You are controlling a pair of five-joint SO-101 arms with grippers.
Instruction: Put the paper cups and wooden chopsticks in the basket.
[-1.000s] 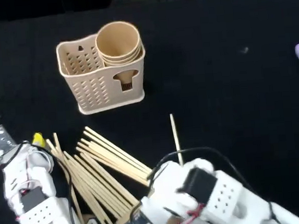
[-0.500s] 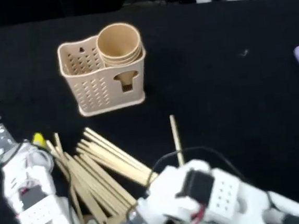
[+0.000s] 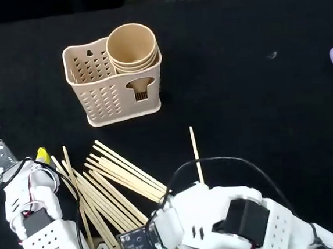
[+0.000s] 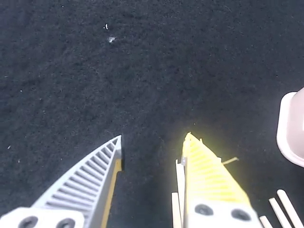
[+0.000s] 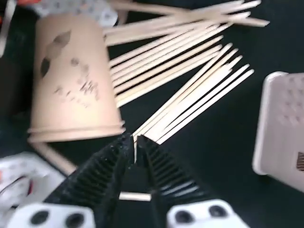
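Wooden chopsticks (image 3: pixel 110 185), pale and thin, fanned loose on black counter (image 3: pixel 257 93) beside tipped tan paper cup (image 5: pixel 71 90) | right end effector (image 5: pixel 135 138), jaws together, at stick ends; left end effector (image 4: pixel 153 137) held apart | beige perforated basket (image 3: pixel 114 97) beyond, cups (image 3: pixel 131 46) stacked inside | risk: sticks scattered if pinched off-centre
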